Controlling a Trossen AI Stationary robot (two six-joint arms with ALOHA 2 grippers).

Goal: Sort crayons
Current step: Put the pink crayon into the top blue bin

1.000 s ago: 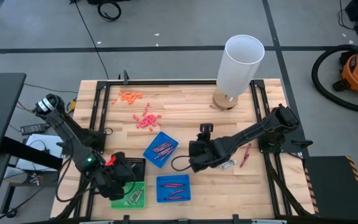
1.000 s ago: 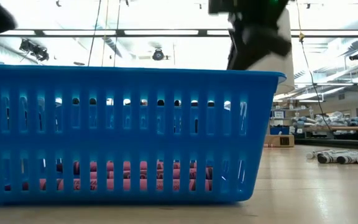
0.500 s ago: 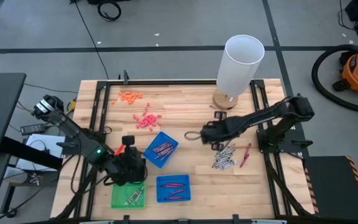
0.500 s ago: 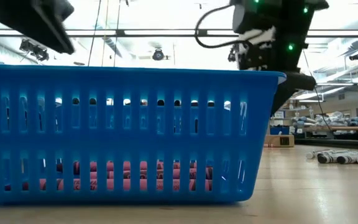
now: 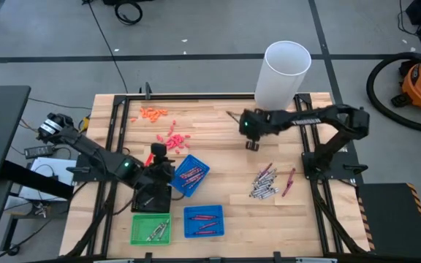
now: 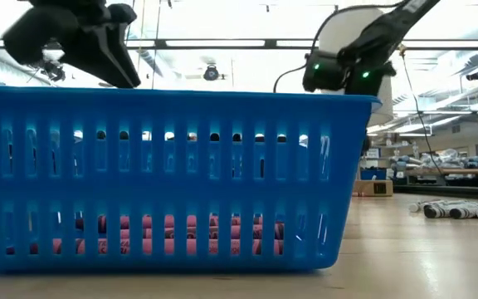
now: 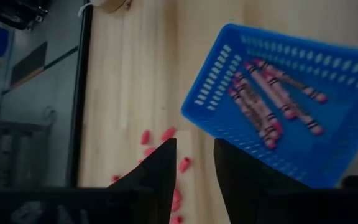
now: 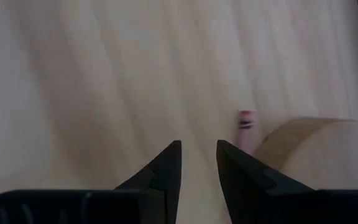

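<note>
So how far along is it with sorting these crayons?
Partly done. Red crayons lie in both blue trays, and grey ones in the green tray. Nothing is in hand: the left gripper hangs empty near the upper blue tray, and the right gripper hangs empty by the white cylinder. Left to sort: a loose pile of crayons and one red crayon beside it on the table's right side, and another red crayon by the white cylinder's base.

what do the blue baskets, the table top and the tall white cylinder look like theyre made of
Blue baskets: likely moulded plastic, judging by the uniform slotted walls and slight gloss in the low view.
Table top: wood, probably butcher-block style, with pale jointed strips and visible grain under a smooth finish.
White cylinder: matte, open-topped, thin-walled; could be plastic or card, hard to tell. It stands on a round wooden-looking base.
</note>
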